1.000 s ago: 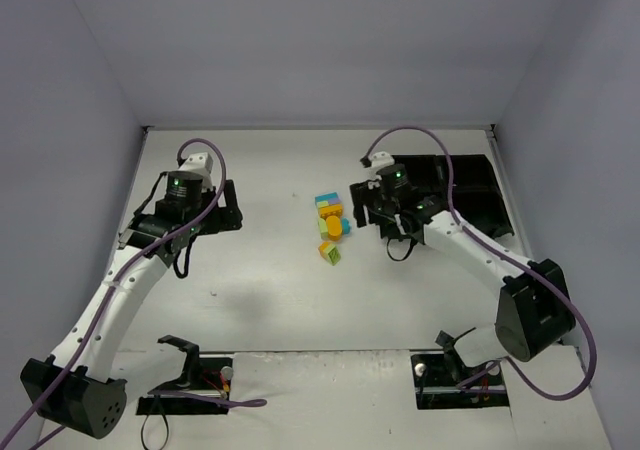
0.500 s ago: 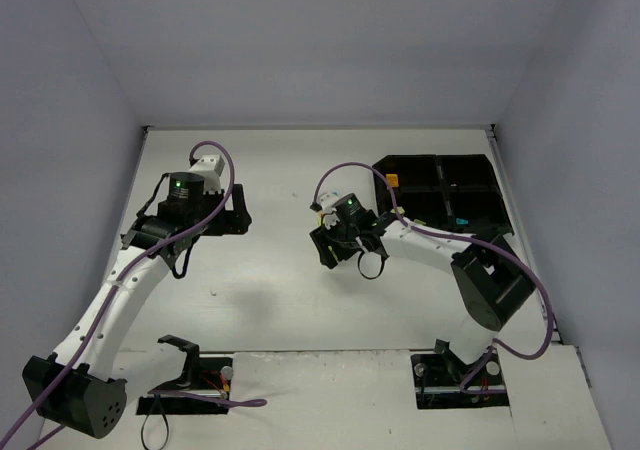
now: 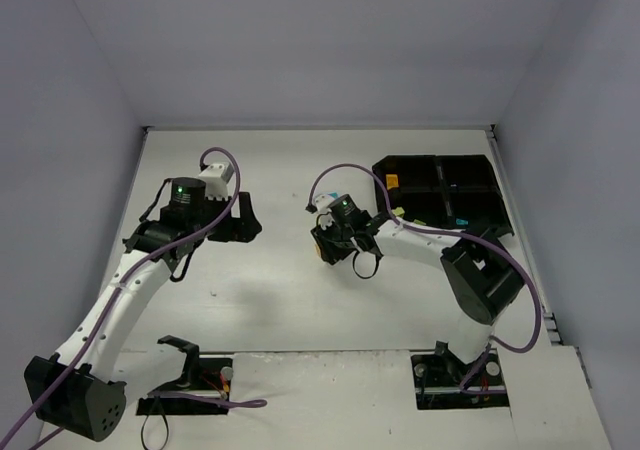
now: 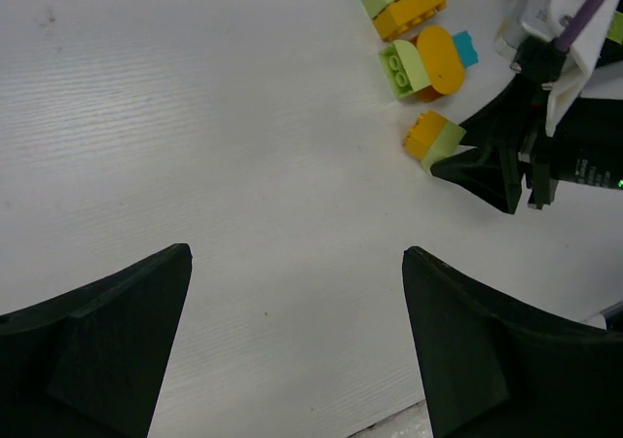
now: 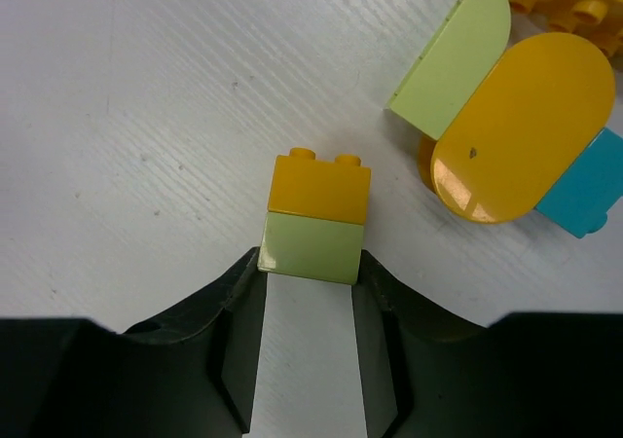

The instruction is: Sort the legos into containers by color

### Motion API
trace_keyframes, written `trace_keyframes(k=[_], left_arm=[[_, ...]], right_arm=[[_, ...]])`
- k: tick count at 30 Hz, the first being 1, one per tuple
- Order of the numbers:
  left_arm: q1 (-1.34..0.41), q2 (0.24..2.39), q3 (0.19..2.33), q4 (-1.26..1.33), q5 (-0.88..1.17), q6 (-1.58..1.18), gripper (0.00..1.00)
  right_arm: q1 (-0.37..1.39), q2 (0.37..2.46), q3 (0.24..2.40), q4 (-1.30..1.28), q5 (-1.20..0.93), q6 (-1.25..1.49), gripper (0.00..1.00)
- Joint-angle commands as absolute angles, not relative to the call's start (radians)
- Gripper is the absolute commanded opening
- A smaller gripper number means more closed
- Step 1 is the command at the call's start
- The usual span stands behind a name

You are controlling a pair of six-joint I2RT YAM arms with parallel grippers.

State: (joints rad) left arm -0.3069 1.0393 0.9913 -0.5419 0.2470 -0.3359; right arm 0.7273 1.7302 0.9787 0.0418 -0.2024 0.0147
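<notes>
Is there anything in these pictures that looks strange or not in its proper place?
Yes. The orange brick appears joined to a yellow-green brick, which sits between the fingers of the right end effector. Two colours joined as one piece look odd for sorting by colour.

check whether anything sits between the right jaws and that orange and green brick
Nothing visible does. The orange-and-green brick sits at the mouth of the right gripper, its green half between the jaws; the other bricks lie clear off to one side.
</notes>
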Motion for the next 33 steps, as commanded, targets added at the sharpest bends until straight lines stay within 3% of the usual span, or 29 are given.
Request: trace_keyframes(k=[1, 10, 13, 18, 23, 33], left_arm=[[-0.313, 1.022, 1.002, -0.427, 0.409, -0.262, 0.82], [-0.313, 1.049, 1.107, -0.393, 0.797, -0.003, 0.82], [-0.316, 1.084, 1.166, -0.406, 0.911, 0.069, 0.82], [-0.333, 1.14, 1.25, -0.451, 1.029, 0.126, 0.81], [-0.333, 1.18, 1.284, -0.502, 1.106, 0.196, 0.7], [-0.388, 1.244, 1.339, -0.736, 1.19, 0.397, 0.59]], right_arm=[[0.727, 1.649, 1.069, 0.038, -0.276, -0.029, 0.0], [0.724, 1.552, 1.264, -0.087, -0.596, -0.244, 0.0], [0.721, 1.463, 1.316, -0.244, -0.724, -0.311, 0.0], [0.718, 1.448, 1.359, -0.279, -0.871, -0.347, 0.0], [0.719, 1.428, 1.37, -0.281, -0.927, -0.353, 0.0], [0.712, 1.411, 1.374, -0.284, -0.942, -0.351, 0.0]])
